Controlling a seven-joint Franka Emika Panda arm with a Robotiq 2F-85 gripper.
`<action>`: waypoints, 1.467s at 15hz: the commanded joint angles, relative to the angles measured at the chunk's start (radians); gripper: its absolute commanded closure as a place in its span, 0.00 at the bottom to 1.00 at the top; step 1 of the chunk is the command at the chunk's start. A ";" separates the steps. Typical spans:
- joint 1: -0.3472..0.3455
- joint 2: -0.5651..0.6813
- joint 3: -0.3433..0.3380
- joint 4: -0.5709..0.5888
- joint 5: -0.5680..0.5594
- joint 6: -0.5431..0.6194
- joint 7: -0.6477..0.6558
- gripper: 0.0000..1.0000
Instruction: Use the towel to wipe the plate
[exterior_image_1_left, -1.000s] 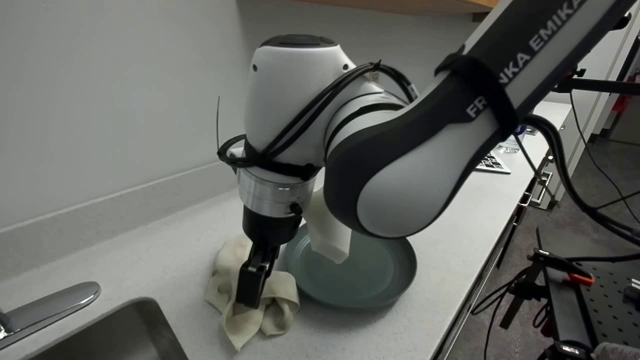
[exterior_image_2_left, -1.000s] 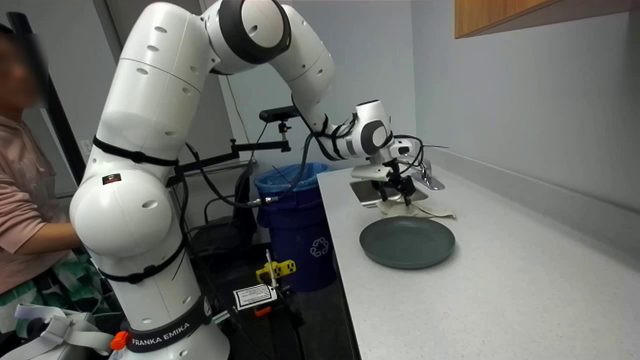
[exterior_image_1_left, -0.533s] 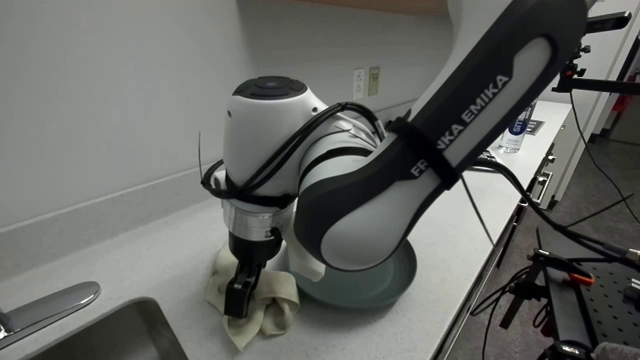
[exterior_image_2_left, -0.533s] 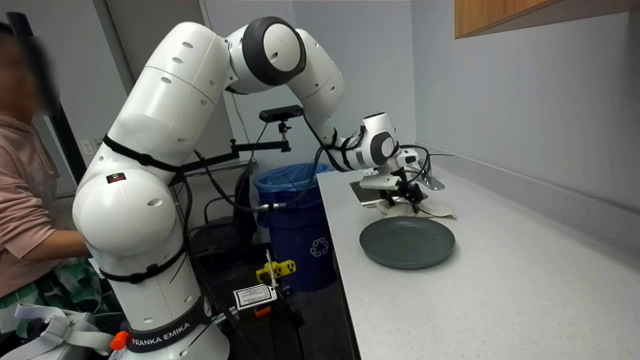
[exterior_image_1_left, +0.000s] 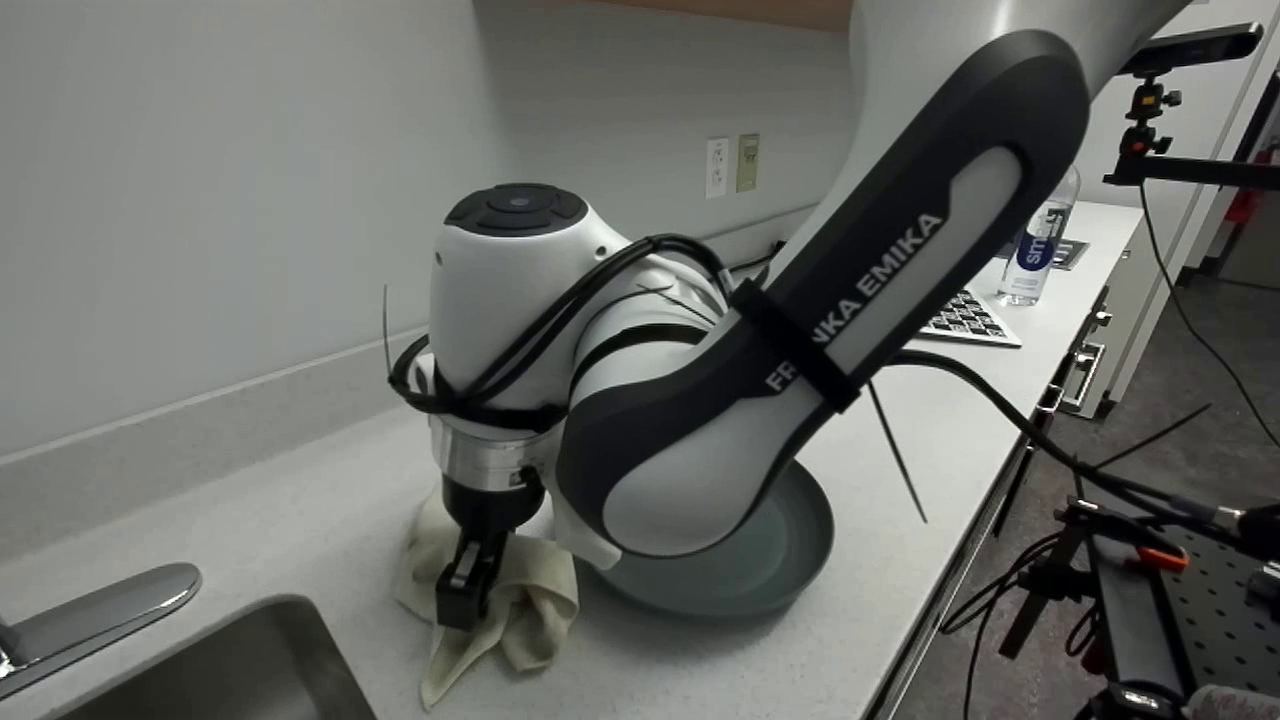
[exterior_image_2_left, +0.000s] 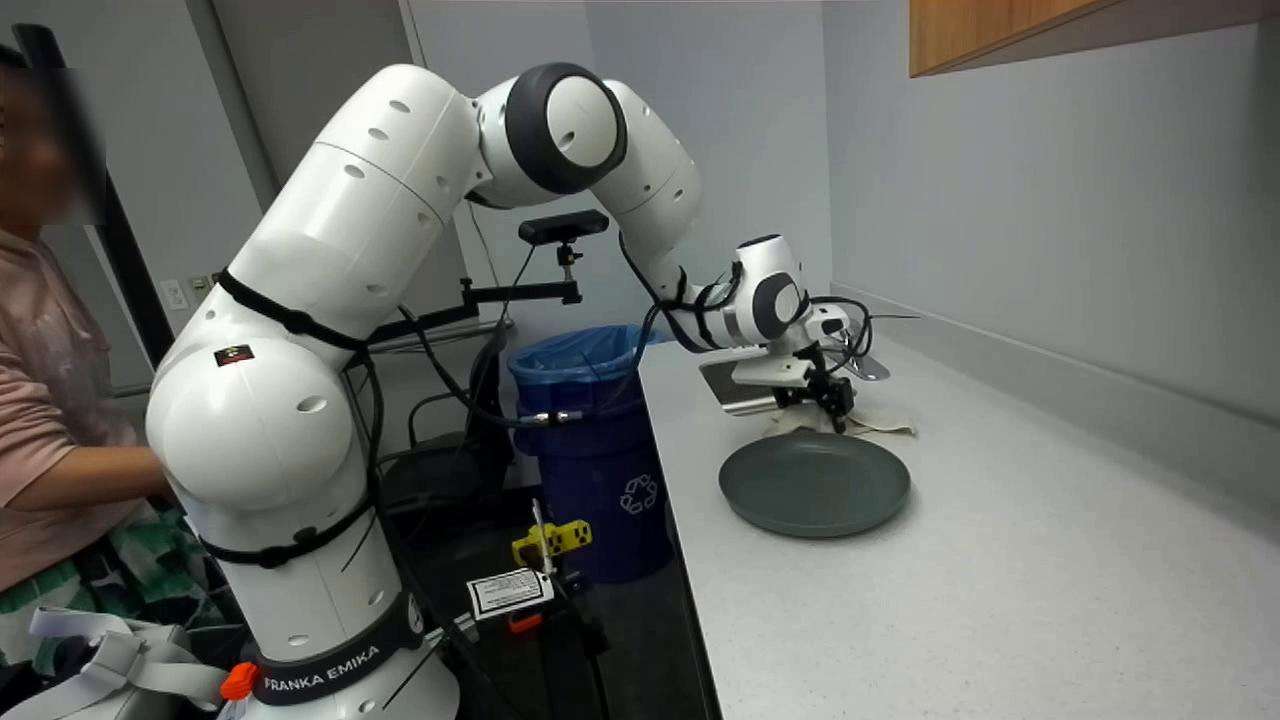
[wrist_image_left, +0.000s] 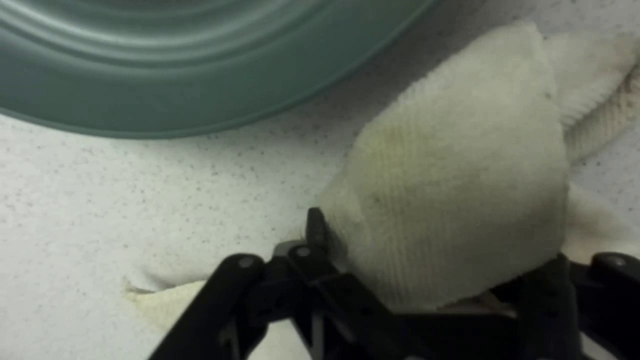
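The cream-white towel (exterior_image_1_left: 540, 600) lies crumpled on the counter beside the plate, and in the wrist view a large fold of the towel (wrist_image_left: 460, 165) bulges up between my fingers. My gripper (exterior_image_1_left: 462, 605) is down at the cloth, its jaws wide apart. In the wrist view the left finger (wrist_image_left: 316, 232) touches the fold's edge, while the right fingertip is mostly covered by cloth. The dark grey-green plate (exterior_image_2_left: 815, 485) rests flat, and part of the plate (wrist_image_left: 175, 95) shows at the wrist view's top left. My arm hides some of it in an exterior view.
A steel sink (exterior_image_1_left: 220, 670) and its faucet (exterior_image_1_left: 110, 615) are close to the towel. Farther along the counter are a checkered board (exterior_image_1_left: 970, 320) and a water bottle (exterior_image_1_left: 1035, 250). A wall backs the counter. A person (exterior_image_2_left: 60, 400) stands behind the arm's base.
The arm has come lower and the gripper has shifted toward the sink side. During the last half second the towel has slid slightly the same way. The plate has not moved.
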 joint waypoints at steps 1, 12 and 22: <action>0.033 -0.004 -0.035 0.022 -0.026 0.002 0.028 0.63; 0.038 -0.271 -0.061 -0.189 -0.050 0.019 0.075 0.97; -0.003 -0.557 -0.091 -0.485 -0.164 -0.022 0.247 0.97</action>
